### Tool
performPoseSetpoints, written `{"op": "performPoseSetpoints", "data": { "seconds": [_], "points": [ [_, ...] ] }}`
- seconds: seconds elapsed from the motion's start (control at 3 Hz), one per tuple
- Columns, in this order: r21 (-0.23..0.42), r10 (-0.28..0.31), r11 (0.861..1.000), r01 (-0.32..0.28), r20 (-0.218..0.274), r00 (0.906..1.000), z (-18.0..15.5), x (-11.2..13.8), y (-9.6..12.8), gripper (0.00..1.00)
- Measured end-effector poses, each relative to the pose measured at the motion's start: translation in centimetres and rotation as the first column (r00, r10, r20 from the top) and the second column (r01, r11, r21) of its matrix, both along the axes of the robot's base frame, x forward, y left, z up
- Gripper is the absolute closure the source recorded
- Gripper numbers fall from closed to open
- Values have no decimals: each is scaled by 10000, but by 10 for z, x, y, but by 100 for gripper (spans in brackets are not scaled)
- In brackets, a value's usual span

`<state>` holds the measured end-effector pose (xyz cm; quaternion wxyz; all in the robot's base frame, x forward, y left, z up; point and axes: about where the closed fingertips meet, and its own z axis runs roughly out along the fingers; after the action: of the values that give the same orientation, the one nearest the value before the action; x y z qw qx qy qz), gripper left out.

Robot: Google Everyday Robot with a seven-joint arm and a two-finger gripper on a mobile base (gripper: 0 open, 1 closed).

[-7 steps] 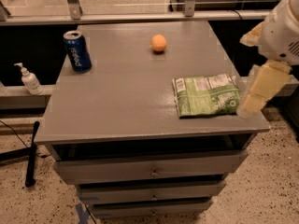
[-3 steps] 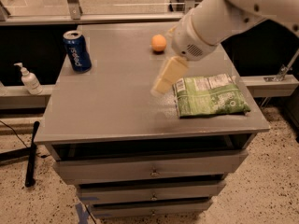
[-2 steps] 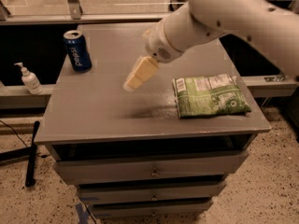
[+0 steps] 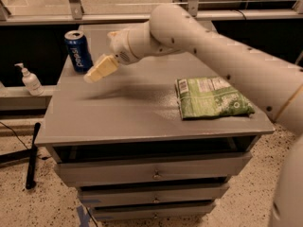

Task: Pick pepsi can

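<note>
The pepsi can (image 4: 78,51) stands upright at the back left corner of the grey cabinet top (image 4: 137,112). It is dark blue with white lettering and a silver rim. My gripper (image 4: 98,71) hangs above the left part of the top, just right of and slightly in front of the can, not touching it. My white arm reaches in from the right and crosses the back of the top. The orange ball is hidden behind the arm.
A green snack bag (image 4: 210,98) lies flat on the right side of the top. The cabinet has drawers (image 4: 154,174) below. A white pump bottle (image 4: 30,80) stands on a ledge to the left. A black pole (image 4: 31,155) lies on the floor at left.
My arm has swept from the right side of the cabinet across to the left, bringing the gripper close beside the can. The arm now covers the orange ball. The can and bag have not moved.
</note>
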<state>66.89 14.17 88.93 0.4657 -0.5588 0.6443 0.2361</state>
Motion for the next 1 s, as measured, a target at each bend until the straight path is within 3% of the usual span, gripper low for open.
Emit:
{"op": "performPoseSetpoints", "data": {
  "seconds": [0.33,0.67,1.0],
  "points": [
    [1146,346,9927,-362,157,9993,1,25,45,0],
    [1947,610,9786,-659,311,9977,8,42,77,16],
    [2398,741,9679,-750,127,9972,7,49,95,40]
  ]
}}
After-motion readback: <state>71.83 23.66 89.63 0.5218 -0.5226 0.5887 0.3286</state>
